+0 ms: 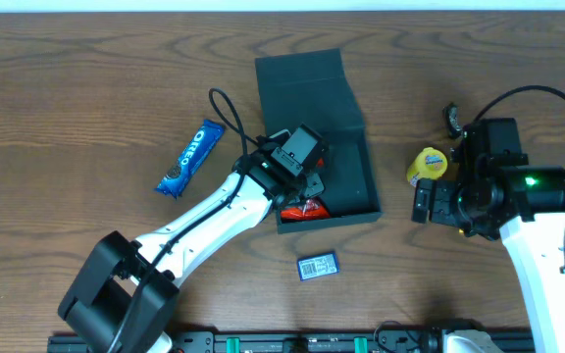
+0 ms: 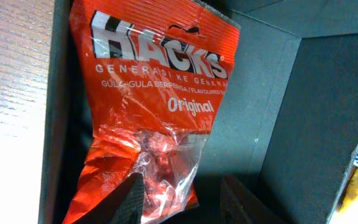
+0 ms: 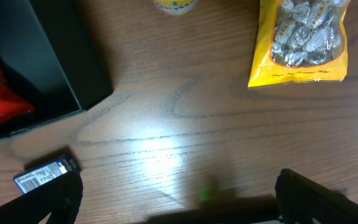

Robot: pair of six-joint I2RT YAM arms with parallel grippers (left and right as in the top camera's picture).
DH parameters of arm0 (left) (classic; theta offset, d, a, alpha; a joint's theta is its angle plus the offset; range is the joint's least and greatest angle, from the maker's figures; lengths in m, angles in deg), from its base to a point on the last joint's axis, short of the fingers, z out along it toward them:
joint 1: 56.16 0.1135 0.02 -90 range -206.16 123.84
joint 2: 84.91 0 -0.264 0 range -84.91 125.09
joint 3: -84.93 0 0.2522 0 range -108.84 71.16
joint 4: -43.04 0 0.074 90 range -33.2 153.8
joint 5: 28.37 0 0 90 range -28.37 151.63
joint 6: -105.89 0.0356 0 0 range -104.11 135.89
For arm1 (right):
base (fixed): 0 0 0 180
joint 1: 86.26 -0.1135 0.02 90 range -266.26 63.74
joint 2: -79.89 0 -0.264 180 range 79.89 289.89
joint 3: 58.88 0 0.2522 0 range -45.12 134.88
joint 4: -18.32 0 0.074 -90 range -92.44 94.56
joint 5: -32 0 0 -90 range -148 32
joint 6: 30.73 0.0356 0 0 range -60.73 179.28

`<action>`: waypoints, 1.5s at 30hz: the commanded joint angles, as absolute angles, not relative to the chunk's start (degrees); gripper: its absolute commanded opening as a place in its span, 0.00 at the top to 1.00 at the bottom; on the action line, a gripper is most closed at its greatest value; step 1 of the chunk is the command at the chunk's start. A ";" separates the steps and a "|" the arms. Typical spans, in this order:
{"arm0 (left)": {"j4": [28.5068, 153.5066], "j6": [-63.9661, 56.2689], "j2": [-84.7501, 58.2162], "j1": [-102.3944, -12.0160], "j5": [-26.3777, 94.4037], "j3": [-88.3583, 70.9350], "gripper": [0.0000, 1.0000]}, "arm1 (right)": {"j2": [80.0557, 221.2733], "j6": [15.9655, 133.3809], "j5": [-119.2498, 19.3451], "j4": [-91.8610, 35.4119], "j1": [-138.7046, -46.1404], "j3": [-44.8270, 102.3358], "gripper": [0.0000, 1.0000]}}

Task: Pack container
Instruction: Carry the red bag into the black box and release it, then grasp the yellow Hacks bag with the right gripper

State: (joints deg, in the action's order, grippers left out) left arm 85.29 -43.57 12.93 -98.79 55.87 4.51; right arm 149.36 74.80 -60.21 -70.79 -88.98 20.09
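Oreo packet [image 1: 189, 157]: a blue packet is seen lying at an angle on the wooden table [image 1: 67, 98], well apart from the box on its left side.

Left arm [image 1: 214, 211]: it is stretched from the near-left edge up to the box, with its wrist held over the box's left half.

Left gripper [image 2: 185, 202]: its fingers are held apart over the lower end of a red packet; nothing is clamped between them.

Container [image 1: 346, 172]: the dark square box is placed near the middle of the table, with its flap lid [image 1: 302, 83] folded back on the far side.

Hacks packet [image 2: 151, 112]: a red candy bag marked "Original" is laid inside the box, against its left wall.

Small blue packet [image 1: 318, 266]: it is found on the table just in front of the box, not touching it.

Yellow packet [image 3: 300, 43]: a bag of wrapped sweets is laid on the table to the right of the box.

Right gripper [image 3: 179, 193]: its fingers are spread wide above bare wood, nothing being held, near the yellow packet.
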 commanded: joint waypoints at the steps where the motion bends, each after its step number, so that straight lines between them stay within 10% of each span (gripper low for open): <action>1: 85.75 -38.15 10.96 -98.66 55.87 0.49 0.59 | 149.10 75.55 -61.22 -70.68 -88.87 20.94 0.01; 6: 92.94 -28.10 5.45 -98.66 62.10 -7.01 0.48 | 149.10 75.53 -61.42 -71.91 -85.99 22.93 0.01; 11: 102.67 -14.59 -0.05 -98.48 66.30 -12.56 0.02 | 149.10 75.55 -62.73 -73.22 -82.14 26.12 0.01; 25: 126.51 -10.88 -9.06 -93.59 72.98 -13.61 0.05 | 149.54 75.96 -65.29 -74.11 -58.34 26.67 0.01; 45: 127.56 -9.76 -8.14 -92.54 72.98 -13.32 0.05 | 166.87 48.90 -55.12 -57.70 -56.76 26.16 0.01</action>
State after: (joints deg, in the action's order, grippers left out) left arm 126.99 -10.81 -8.60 -92.80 72.18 -13.30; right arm 162.72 51.68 -56.28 -58.22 -57.22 25.92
